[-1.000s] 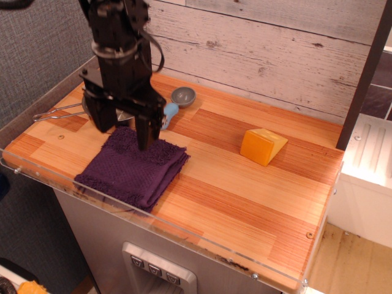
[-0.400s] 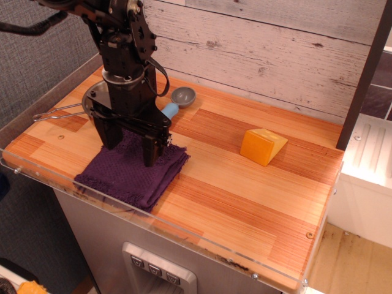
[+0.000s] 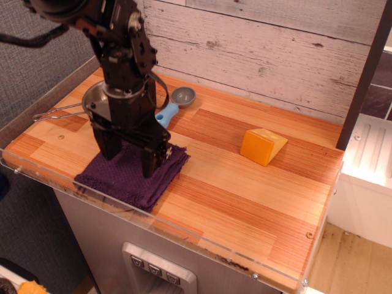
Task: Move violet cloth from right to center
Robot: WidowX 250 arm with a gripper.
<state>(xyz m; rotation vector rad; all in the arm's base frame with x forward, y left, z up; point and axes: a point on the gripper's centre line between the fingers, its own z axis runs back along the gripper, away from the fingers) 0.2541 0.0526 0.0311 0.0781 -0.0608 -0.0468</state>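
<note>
Gripper (image 3: 130, 160) spread wide, fingers pointing down onto the cloth (image 3: 131, 174), nothing pinched yet. Cloth is lying folded at the table's (image 3: 257, 202) near-left corner in this view, not yet moved; the grasp and carry to center are remaining. Arm is hiding much of the pot (image 3: 98, 101) behind; fingertip contact hard to judge.

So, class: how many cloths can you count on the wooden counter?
1. The violet cloth lies at the counter's front left corner, under the gripper, whose open jaws straddle it. No other cloth shows, though the arm hides some counter.
</note>
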